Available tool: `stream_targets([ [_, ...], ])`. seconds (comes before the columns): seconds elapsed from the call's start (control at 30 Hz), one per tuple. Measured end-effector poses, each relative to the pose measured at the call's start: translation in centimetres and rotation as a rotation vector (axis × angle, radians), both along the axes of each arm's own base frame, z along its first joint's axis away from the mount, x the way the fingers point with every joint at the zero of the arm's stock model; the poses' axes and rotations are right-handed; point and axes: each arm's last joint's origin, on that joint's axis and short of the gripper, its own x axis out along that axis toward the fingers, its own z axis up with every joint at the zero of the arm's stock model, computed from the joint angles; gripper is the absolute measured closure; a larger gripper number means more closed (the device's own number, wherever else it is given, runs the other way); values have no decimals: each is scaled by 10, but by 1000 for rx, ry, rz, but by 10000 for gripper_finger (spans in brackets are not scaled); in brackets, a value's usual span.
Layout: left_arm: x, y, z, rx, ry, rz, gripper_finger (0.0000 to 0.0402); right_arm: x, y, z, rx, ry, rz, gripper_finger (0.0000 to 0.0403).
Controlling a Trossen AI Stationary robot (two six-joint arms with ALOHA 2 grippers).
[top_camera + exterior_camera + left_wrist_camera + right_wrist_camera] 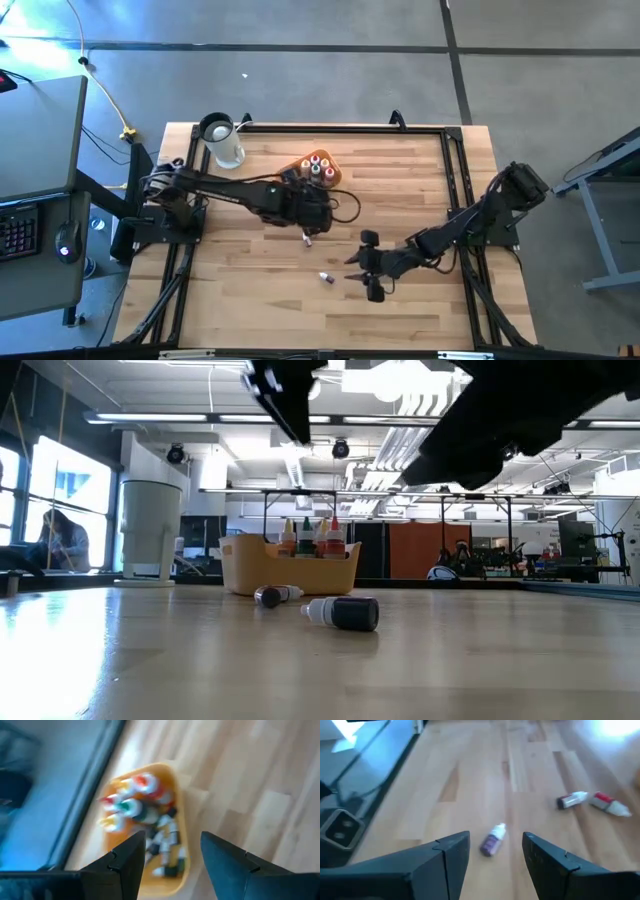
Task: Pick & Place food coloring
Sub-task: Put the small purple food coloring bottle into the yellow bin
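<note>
A yellow-orange tray (pixel 336 176) at the table's far middle holds several food coloring bottles (pixel 319 165), some upright, some lying; it also shows in the low view (pixel 240 565). My left gripper (pixel 318 200) hovers open and empty just near of the tray (pixel 182 820), above the table. A dark bottle with a pale cap (pixel 326 278) lies on its side on the table, just ahead of my open right gripper (pixel 355 266); in the right wrist view this bottle (pixel 493 841) shows beyond the fingers, untouched. Two more bottles lie farther off: a dark one (pixel 571 800) and a red one (pixel 610 805).
A white jug (pixel 222 140) stands at the table's far left, left of the tray. Black rails (pixel 450 180) frame the table top. In the high view a loose bottle (pixel 307 237) lies near my left arm. Bare wood lies toward the near edge (pixel 300 320).
</note>
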Motion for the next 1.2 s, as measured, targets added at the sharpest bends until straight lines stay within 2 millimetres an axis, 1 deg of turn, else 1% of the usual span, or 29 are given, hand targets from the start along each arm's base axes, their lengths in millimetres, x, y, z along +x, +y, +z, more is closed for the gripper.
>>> stream_targets([
  [0.13,-16,-15,25,95,-2,71,214,2,1,2,-29,-45,-39,226],
  [0.2,-24,-21,33,147,6,87,214,9,6,1,-43,-42,-41,226],
  [0.3,-36,-29,40,193,15,116,214,26,18,-9,-76,-6,-17,226],
  [0.43,-46,-37,39,197,22,152,214,49,31,-20,-152,90,-65,226],
  [0.5,-47,-42,37,194,12,147,214,57,35,-24,-166,152,-88,226],
  [0.67,-49,-50,34,188,26,119,214,74,36,-32,-155,249,-157,226],
  [0.87,-50,-52,34,185,26,113,214,80,27,-51,-86,324,-202,226],
  [0.97,-50,-51,34,186,27,115,214,80,23,-58,-106,363,-209,226],
  [1.03,-50,-51,34,185,27,114,214,80,21,-60,-116,380,-217,228],
  [1.1,-50,-51,34,186,27,115,214,80,19,-61,-122,396,-221,236],
  [1.2,-50,-51,34,185,27,115,214,80,17,-61,-123,403,-220,263],
])
